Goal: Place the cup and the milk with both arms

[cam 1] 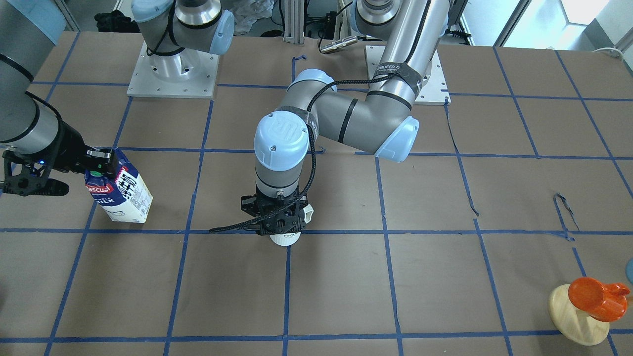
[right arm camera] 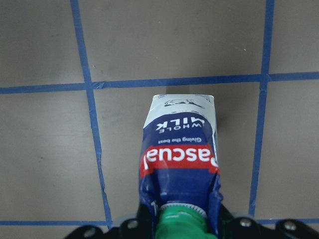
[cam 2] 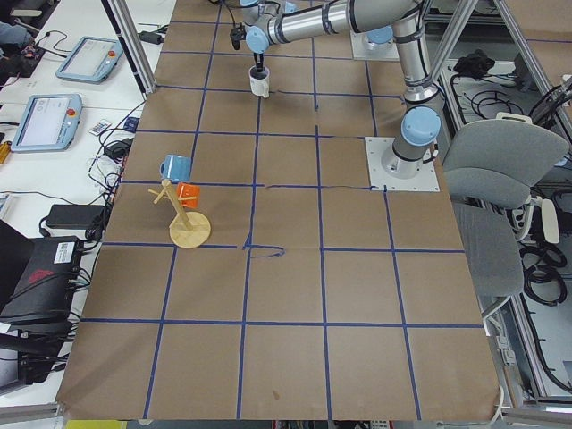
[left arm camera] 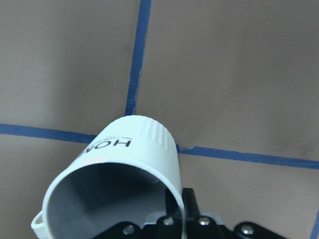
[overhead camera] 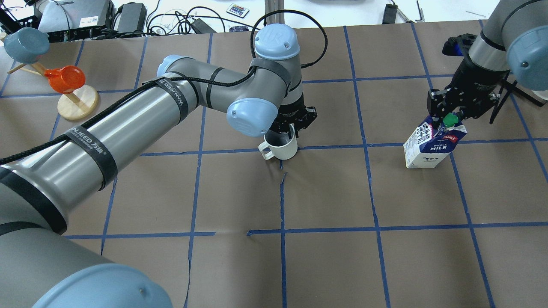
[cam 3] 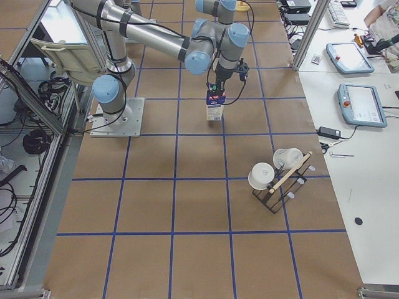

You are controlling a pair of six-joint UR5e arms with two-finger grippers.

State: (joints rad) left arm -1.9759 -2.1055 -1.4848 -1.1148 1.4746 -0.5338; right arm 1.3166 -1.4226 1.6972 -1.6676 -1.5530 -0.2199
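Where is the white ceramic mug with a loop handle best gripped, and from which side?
The white ceramic mug stands upright, mouth open, loop handle sideways. Pinch its rim wall from straight above, away from the handle, as the left gripper does.

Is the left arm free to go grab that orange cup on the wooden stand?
Probably not yet: its pincer is shut on the white mug. Otherwise nothing seems to block the way to the orange cup.

Grey-silver arms (overhead camera: 128, 124) carry light-blue joint caps (overhead camera: 276, 40) and black cables (cam 1: 314, 163).
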